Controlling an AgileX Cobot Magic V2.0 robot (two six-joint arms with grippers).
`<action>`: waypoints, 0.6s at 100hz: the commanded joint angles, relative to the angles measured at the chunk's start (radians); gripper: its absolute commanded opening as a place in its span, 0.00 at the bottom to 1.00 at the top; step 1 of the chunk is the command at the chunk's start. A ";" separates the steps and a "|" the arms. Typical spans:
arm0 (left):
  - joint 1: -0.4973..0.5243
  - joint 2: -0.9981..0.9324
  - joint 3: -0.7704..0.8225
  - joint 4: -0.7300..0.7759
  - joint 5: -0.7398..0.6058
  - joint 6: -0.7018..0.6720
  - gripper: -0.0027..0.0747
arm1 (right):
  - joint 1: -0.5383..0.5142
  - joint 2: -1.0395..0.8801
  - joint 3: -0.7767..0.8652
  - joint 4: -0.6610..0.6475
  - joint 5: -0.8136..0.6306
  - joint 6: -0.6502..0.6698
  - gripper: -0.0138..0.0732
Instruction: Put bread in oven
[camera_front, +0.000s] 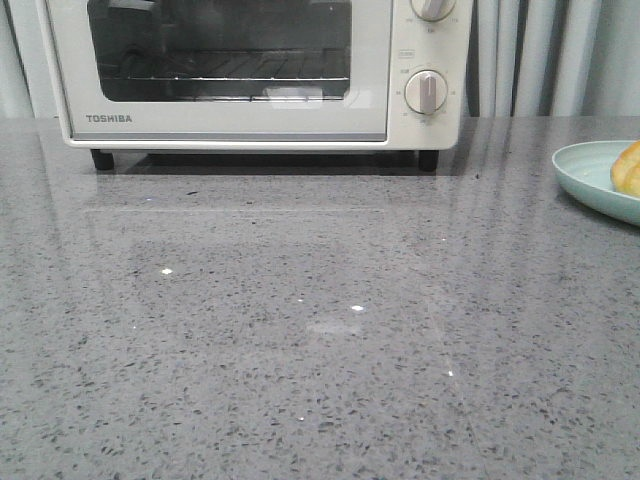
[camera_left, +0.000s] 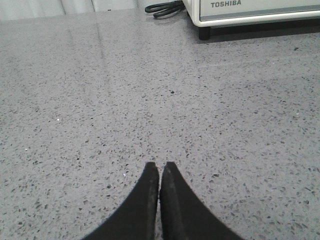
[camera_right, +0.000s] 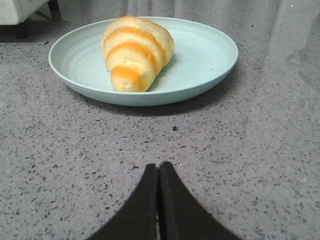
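Nearest in the left wrist view, the left gripper (camera_left: 159, 167) hangs low over the grey speckled countertop (camera_left: 125, 100), its two black fingers pressed together at the tips with nothing between them. The right wrist view shows the same for the right gripper (camera_right: 158, 167): its dark fingers are clenched tip to tip, empty, over bare stone. Neither gripper shows in the front view. Just beyond the right gripper, apart from it, a pale mint-green plate (camera_right: 205, 55) sits flat on the counter, and the bread (camera_right: 135, 50) lies in it, a pale cream roll with golden-orange stripes across its crust, its narrower end pointing toward the camera. In the front view the same plate (camera_front: 590, 170) is cut off by the right edge of the picture, with only a sliver of the bread (camera_front: 629, 166) visible on it. Well apart from it, at the back of the counter, stands the oven (camera_front: 230, 115), cream-white with the TOSHIBA name on the lower left of its front. Its glass-windowed door is closed, the wire rack (camera_front: 220, 70) visible inside through the glass, and two round knobs (camera_front: 427, 92) sit one above the other on its right side. Black feet lift it off the counter. Beside its corner in the left wrist view lies a coiled black cord (camera_left: 165, 8). Behind everything hangs a pale pleated curtain (camera_front: 560, 55).
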 joint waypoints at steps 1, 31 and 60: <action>-0.004 -0.026 0.024 0.000 -0.064 0.000 0.01 | 0.004 -0.013 0.024 -0.007 -0.027 -0.007 0.07; -0.004 -0.026 0.024 0.000 -0.064 0.000 0.01 | 0.004 -0.013 0.024 -0.007 -0.027 -0.007 0.07; -0.004 -0.026 0.024 0.000 -0.064 0.000 0.01 | 0.004 -0.013 0.024 -0.013 -0.027 -0.007 0.07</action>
